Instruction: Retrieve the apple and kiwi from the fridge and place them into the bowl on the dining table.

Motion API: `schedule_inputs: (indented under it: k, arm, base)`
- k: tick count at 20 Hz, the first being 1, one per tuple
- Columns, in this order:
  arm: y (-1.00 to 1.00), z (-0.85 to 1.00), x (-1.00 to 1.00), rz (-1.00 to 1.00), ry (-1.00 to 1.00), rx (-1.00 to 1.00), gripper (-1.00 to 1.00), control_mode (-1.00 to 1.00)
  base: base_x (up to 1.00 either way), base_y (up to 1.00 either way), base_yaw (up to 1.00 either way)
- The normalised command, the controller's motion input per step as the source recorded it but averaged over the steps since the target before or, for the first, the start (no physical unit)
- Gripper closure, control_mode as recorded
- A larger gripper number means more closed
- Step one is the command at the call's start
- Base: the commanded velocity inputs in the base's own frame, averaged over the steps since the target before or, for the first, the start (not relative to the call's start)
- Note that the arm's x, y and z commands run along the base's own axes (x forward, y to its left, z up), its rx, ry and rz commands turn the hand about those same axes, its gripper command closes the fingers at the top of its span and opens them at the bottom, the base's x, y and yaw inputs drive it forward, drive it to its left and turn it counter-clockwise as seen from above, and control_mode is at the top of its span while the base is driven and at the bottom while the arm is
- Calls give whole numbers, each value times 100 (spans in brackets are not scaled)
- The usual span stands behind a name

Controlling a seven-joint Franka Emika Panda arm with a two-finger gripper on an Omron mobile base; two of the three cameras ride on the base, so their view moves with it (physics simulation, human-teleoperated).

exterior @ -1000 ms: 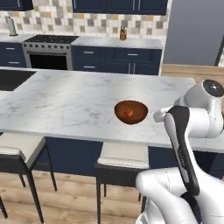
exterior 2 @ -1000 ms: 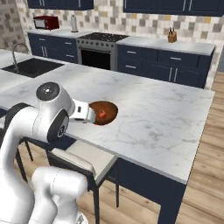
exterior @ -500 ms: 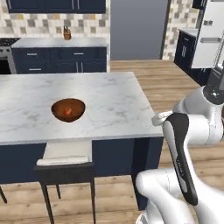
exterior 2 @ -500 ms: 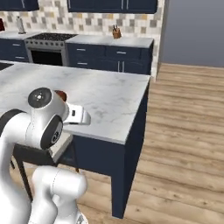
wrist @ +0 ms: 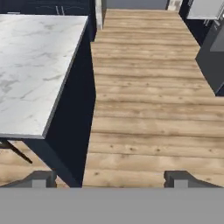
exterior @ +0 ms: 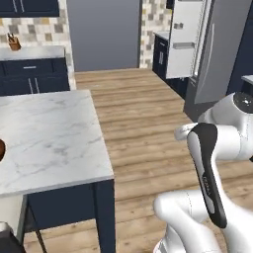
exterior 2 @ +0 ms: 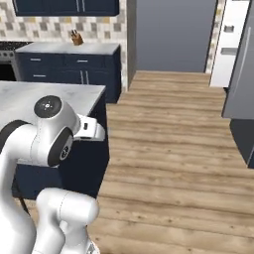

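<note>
Gripper (wrist: 109, 178) fingers stand spread wide and hold nothing, the arm tucked close to the body, a carriage that suits driving rather than reaching. Beneath it lies bare plank floor (wrist: 148, 109), with the marble table (exterior: 47, 136) close on the left. At the table's left edge in the left base view, a sliver of the dark bowl (exterior: 1, 149) shows; its contents cannot be made out. Farther off, the grey fridge (exterior: 217, 54) stands with a door swung open, white interior showing. The kiwi is presumably still inside, so fetching seems the step ahead.
</note>
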Motion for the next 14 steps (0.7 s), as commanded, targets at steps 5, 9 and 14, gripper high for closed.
schedule_inputs:
  k: [5,9,14]
  arm:
    - [0,0,0,0,0,0,-100,100]
    - [0,0,0,0,0,0,-100,100]
    - [0,0,0,0,0,0,-100,100]
  base:
    - [98,-93,-11]
    - [100,-49,-2]
    - [100,-15,-15]
